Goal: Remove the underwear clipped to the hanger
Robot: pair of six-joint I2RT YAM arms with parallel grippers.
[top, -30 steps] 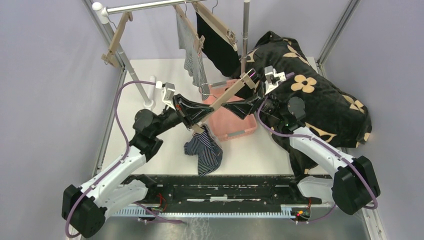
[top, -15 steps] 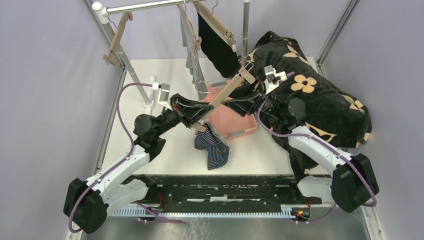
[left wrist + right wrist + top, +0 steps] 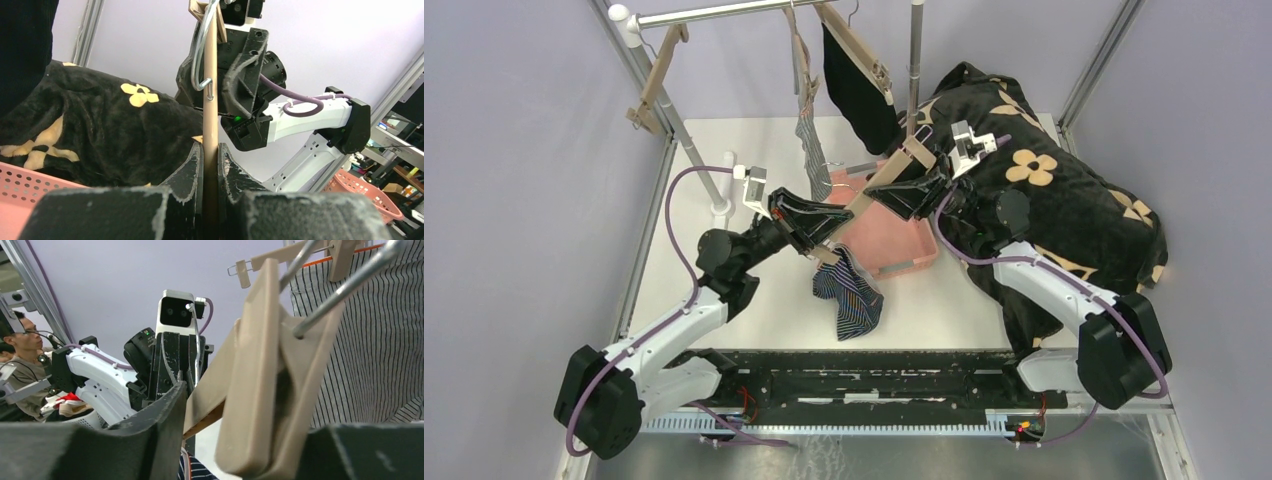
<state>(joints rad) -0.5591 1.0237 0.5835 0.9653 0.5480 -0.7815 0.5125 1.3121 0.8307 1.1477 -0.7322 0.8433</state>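
Note:
My left gripper (image 3: 824,238) is shut on the lower part of a wooden clip hanger (image 3: 869,190); its bar (image 3: 210,100) runs straight up between the fingers. The navy striped underwear (image 3: 849,295) hangs from the hanger's lower clip. My right gripper (image 3: 911,180) is at the upper end, its fingers still closing around the beige clip (image 3: 255,390) there. On the rail hang grey striped underwear (image 3: 809,150) and black underwear (image 3: 854,90), each on its own hanger. The grey stripes (image 3: 375,340) fill the right side of the right wrist view.
A pink perforated basket (image 3: 894,245) sits under the held hanger. The black blanket with tan flowers (image 3: 1064,200) is heaped at the right. An empty wooden hanger (image 3: 659,80) hangs at the left of the metal rail (image 3: 714,12), whose posts stand on the table.
The right gripper's jaws have narrowed around the upper clip. The hanger and navy underwear have shifted slightly right, and the grey striped underwear on the rail has turned edge-on.

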